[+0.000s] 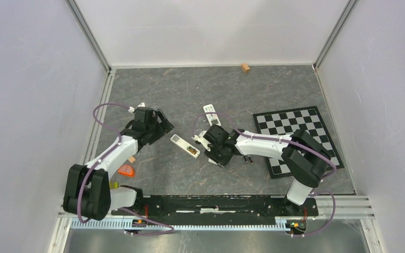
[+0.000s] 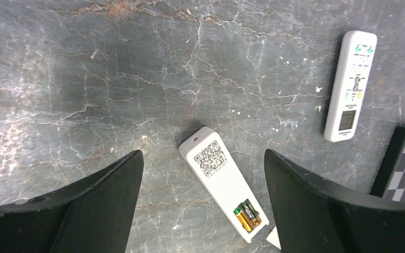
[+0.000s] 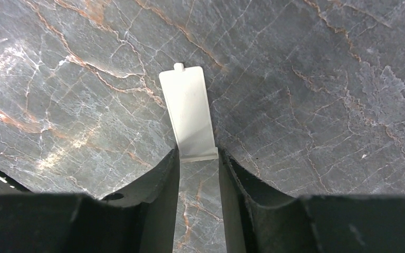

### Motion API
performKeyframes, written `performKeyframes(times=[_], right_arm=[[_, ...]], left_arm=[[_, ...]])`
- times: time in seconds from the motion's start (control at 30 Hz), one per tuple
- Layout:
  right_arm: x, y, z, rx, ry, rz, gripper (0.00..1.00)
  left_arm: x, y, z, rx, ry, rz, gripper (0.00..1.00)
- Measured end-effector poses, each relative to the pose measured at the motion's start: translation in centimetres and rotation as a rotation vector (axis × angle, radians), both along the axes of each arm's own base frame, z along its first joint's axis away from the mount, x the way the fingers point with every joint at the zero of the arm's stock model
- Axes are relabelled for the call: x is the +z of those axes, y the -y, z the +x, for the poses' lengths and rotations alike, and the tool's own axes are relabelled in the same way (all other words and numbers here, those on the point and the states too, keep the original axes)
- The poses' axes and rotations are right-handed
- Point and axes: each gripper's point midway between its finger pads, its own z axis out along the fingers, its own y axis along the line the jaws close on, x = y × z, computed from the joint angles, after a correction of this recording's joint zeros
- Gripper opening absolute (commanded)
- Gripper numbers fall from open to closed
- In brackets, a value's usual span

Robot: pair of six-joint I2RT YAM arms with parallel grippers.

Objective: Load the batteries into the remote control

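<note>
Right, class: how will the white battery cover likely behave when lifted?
Probably very light: the cover is a thin plastic plate. Likely stiff but snappable, given its small tab. Held by its narrow edges in the right gripper, it may slip or pivot.

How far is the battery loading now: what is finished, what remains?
Done: small gold and black batteries sit in the open bay of the slim white remote control, back up. In hand: the right tool pinches the flat white battery cover. Remaining: fitting that cover; the left tool hangs open above.
</note>
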Motion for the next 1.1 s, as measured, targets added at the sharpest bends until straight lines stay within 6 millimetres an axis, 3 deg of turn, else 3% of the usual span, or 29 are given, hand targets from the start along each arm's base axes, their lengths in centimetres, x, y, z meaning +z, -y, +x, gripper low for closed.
performKeyframes(times=[0.23, 0.5, 0.67, 0.87, 1.1], right_arm=[[-0.1, 0.0, 0.1, 0.017, -0.005, -0.019, 0.38], [-0.1, 0.1, 0.1, 0.041, -0.018, -0.049, 0.41], [-0.1, -0.1, -0.1, 0.072, -0.012, -0.061, 0.45], [-0.2, -0.3, -0.5, 0.104, -0.014, -0.074, 0.3], [-0.2, -0.4, -0.6, 0.104, -0.016, -0.084, 0.26]], left_arm=[[3.0, -0.6, -0.9, 0.015, 0.065, 0.001, 0.9], [4.9, -0.6, -2.4, 0.001, 0.109, -0.026, 0.89], [4.3, -0.1, -4.5, -0.026, 0.099, -0.071, 0.88], [3.4, 0.5, -6.6, -0.052, 0.081, -0.124, 0.86], [3.1, 2.0, -8.0, -0.114, 0.087, -0.208, 0.83]])
